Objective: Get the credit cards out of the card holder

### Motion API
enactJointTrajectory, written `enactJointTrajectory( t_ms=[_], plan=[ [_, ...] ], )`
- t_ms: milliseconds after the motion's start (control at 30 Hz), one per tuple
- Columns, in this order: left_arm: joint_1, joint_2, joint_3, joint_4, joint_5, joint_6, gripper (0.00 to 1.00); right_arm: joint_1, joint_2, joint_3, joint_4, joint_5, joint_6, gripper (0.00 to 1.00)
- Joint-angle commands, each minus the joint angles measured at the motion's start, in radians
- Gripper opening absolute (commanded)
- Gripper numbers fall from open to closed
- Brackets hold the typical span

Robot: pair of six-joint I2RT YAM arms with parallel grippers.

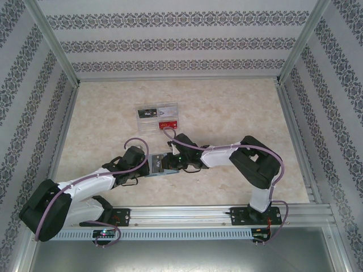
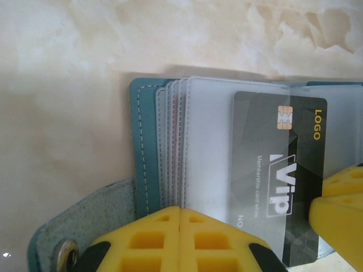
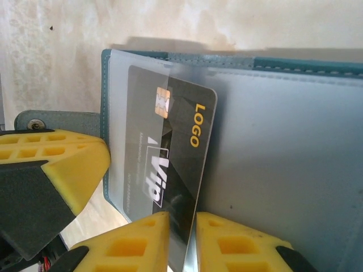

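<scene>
The teal card holder (image 1: 161, 168) lies open on the marble table between my two grippers. Its stitched cover (image 2: 144, 147) and clear sleeves fan out in the left wrist view. My left gripper (image 2: 180, 226) is shut, its yellow tips resting on the sleeves' lower edge. A black VIP credit card (image 3: 170, 153) sticks out tilted, partly inside the top clear sleeve. My right gripper (image 3: 182, 238) stands slightly open, with the card's lower corner in the narrow gap between its fingers. The card (image 2: 278, 181) also shows beside a right finger (image 2: 340, 209).
A clear plastic tray (image 1: 157, 117) with black, silver and red cards sits farther back on the table. The holder's snap strap (image 3: 57, 122) lies flat by the left finger (image 3: 51, 170). Patterned walls enclose the table, and a metal rail (image 1: 198, 214) runs along the near edge.
</scene>
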Motion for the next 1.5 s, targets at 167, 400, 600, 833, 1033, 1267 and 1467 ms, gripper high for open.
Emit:
enactJointTrajectory(
  t_ms=[167,400,600,833,1033,1267,1467],
  plan=[
    [0.009,0.014,0.004,-0.048,-0.005,-0.006,0.0,-0.005,0.035,0.019,0.031,-0.005,0.026,0.08],
    [0.009,0.005,0.004,-0.06,-0.018,-0.004,0.0,-0.025,0.004,-0.039,0.04,0.007,0.039,0.0],
    [0.009,0.002,0.004,-0.063,-0.021,-0.003,0.0,-0.042,-0.042,-0.105,0.061,0.021,0.047,0.0],
    [0.009,-0.011,0.009,-0.078,-0.02,0.0,0.0,-0.075,-0.118,-0.17,0.059,0.022,0.03,0.0],
    [0.01,-0.04,0.012,-0.092,-0.014,0.002,0.0,-0.101,-0.212,-0.204,0.015,0.028,-0.006,0.0],
    [0.01,-0.142,0.032,-0.139,-0.011,0.012,0.0,-0.102,-0.333,-0.143,-0.165,0.088,-0.148,0.0],
    [0.01,-0.267,0.038,-0.195,-0.028,0.022,0.3,-0.093,-0.374,0.028,-0.407,0.177,-0.392,0.0]
  ],
)
